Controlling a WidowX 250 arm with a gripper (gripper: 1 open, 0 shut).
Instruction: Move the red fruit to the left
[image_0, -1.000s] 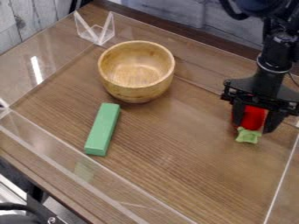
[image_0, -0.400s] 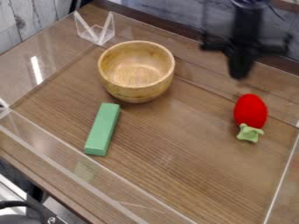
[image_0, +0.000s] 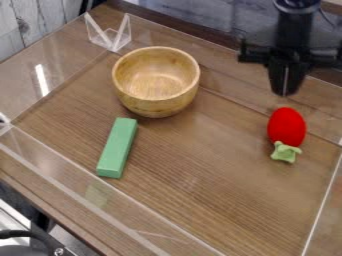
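- Camera view: The strawberry (image_0: 285, 126) lay on the wooden tabletop (image_0: 214, 170) at the right side of the scene, its green leafy end toward the camera, close to the clear right-hand wall.
- The pincer (image_0: 282, 85) hung above and behind the fruit, pointing down and apart from it, holding nothing; its dark fingers looked drawn close together, though whether they were fully pressed together could not be told.
- A wooden bowl (image_0: 156, 81) stood near the middle back, and a green block (image_0: 118, 147) lay in front of it, both well to the left of the fruit.
- By these positions the task looked not yet done: the fruit sat at the far right, ungripped, and the whole move to the left remained.
- No brand, label or writing could be read anywhere in the view.
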